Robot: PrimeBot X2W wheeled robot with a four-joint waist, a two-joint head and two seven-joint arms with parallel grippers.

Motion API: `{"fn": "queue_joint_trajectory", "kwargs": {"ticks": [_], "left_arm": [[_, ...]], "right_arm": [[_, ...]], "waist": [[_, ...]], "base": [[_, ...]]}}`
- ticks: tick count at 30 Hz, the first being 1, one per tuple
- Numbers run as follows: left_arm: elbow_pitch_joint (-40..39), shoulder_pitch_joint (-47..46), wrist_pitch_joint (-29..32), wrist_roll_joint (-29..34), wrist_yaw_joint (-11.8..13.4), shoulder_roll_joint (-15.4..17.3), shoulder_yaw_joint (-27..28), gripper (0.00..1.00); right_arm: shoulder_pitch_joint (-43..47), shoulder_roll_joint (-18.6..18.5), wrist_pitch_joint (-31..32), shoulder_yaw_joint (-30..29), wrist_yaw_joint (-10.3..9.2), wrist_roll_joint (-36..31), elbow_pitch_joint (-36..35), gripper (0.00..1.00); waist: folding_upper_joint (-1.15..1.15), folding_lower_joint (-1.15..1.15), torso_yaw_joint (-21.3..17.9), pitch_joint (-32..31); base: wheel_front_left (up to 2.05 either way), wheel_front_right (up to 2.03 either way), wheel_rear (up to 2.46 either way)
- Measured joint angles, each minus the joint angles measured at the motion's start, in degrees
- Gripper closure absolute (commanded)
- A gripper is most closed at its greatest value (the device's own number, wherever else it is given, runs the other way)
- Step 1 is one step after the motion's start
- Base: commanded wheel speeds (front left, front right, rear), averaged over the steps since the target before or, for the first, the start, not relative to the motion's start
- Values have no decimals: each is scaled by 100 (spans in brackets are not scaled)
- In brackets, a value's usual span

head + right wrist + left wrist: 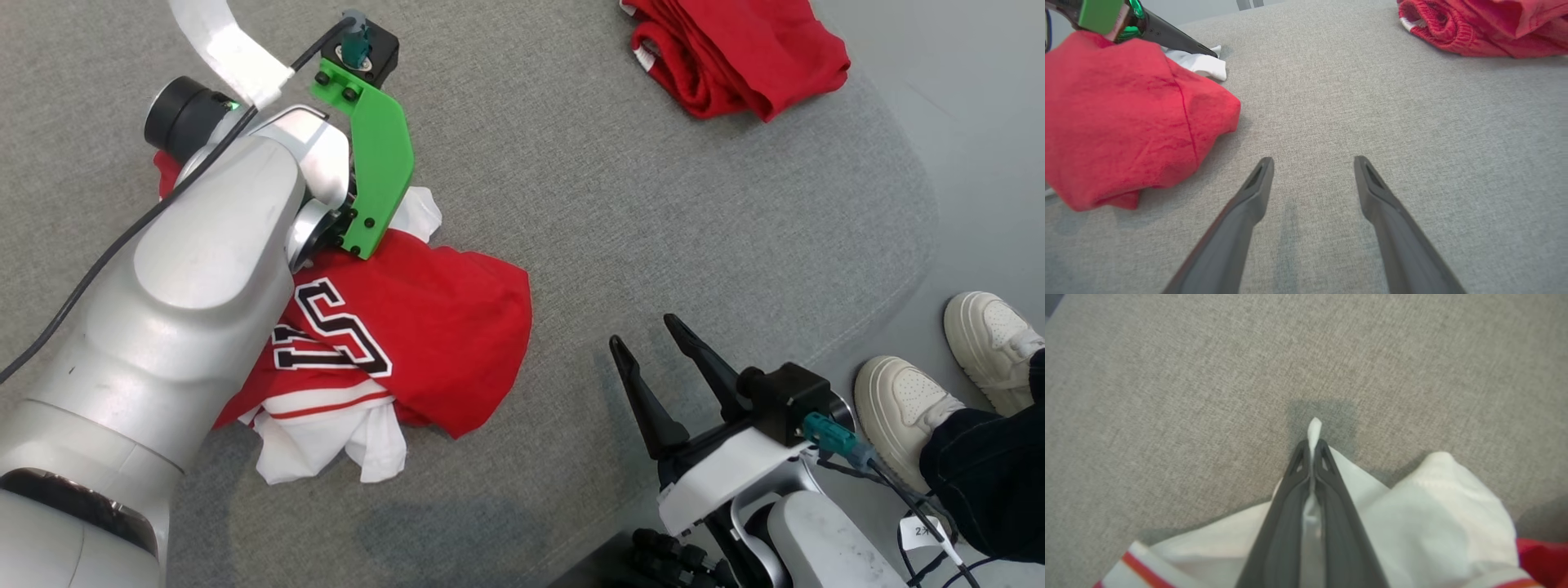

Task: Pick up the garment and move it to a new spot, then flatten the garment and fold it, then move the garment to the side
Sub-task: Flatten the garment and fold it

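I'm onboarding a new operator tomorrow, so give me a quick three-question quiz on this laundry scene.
1. True or false: the left gripper is shut on white cloth of the crumpled red-and-white lettered jersey.
2. The right gripper is: A) open, holding nothing; B) shut on the jersey; C) gripping a shoe.
3. Fill in: the other red knitted garment lies at the head view's upper ____.
Key: 1 true; 2 A; 3 right.
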Motion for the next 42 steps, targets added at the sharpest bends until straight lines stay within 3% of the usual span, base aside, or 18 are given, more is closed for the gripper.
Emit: {"fn": "queue_joint_trajectory", "kwargs": {"ticks": [4, 12, 21, 27, 34, 42], "left_arm": [[38, 1, -263, 100, 103, 43, -31, 100], [-42, -148, -1771, 299, 568, -33, 278, 100], [-298, -539, -3875, 243, 1039, -448, 932, 100], [-728, -689, -5076, 214, 1361, -476, 1381, 100], [-1555, -160, -5554, 90, 1780, -185, 1769, 100], [-3461, 2050, -5472, -361, 2574, 660, 2385, 100]], "right_arm": [[6, -1, -27, -54, -1, -2, 43, 0], [-2, 2, -26, -57, -1, -62, 107, 0], [-5, 3, 160, -256, -1, -330, 73, 0], [119, 5, 376, -452, 0, -567, -87, 0], [388, 9, 670, -656, -1, -801, -345, 0], [750, 7, 938, -781, 0, -905, -653, 0]], "waist": [[0, 0, -10, -16], [0, 0, 116, -151], [0, 0, 658, -477], [0, 0, 1171, -736], [0, 0, 1862, -1077], [0, 0, 2620, -1501]], "base": [[0, 0, 0], [0, 0, 0], [0, 0, 0], [0, 0, 0], [0, 0, 0], [0, 0, 0]]}}
